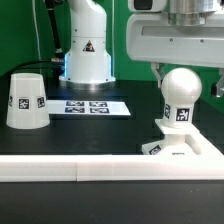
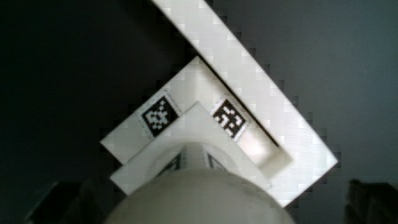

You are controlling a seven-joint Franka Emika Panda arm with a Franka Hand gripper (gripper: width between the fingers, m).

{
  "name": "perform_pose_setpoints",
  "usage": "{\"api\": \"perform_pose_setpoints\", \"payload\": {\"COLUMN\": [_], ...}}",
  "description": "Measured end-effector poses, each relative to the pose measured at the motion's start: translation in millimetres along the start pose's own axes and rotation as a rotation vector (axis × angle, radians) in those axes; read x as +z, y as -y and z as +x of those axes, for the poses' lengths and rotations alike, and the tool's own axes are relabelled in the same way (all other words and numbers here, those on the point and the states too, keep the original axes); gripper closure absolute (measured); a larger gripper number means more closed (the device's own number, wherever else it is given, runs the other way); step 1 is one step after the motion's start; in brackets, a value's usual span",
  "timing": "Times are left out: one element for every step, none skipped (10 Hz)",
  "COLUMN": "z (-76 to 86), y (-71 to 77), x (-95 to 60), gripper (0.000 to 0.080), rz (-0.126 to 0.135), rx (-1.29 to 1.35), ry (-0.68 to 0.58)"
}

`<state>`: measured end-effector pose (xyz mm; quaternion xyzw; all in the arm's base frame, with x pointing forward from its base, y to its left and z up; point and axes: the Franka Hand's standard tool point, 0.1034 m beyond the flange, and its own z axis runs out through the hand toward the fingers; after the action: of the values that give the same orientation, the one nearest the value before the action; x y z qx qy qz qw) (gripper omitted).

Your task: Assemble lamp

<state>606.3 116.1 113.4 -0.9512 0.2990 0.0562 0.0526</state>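
At the exterior view's right, bulb upright on base, round head up, neck down into the base, base low on the black worktop just behind the white rail. Hand directly above, fingers down either side of the bulb's head and spread wide of it; fully open, not clenched on it. Same story from the wrist view: bulb filling the foreground, tagged base beneath, fingertips only dark blurs at the edges. Likely trouble from here: neck not fully seated or threaded, so a tilted or loose bulb on release; too much twist or side push, and the light base sliding or turning on the worktop. Shade well apart at the exterior view's left, mouth down, untouched, near the marker board.
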Motion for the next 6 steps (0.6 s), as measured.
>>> {"api": "perform_pose_setpoints", "payload": {"z": [2.2,3.7,4.7,7.3,9.1,10.4], "y": [-2.6,-4.1,-4.5,-4.1,-4.3,-5.3], "x": [-0.7,-1.0,-1.6,-3.5,-4.2,-4.3], "gripper": [0.0101,0.0101,0.0101,0.0101,0.0101,0.0101], "rz": [-0.014,-0.023,-0.032,-0.045,-0.054,-0.061], "rx": [-0.152,-0.279,-0.398,-0.556,-0.688,-0.813], "ry": [-0.007,-0.012,-0.016,-0.023,-0.025,-0.023]}}
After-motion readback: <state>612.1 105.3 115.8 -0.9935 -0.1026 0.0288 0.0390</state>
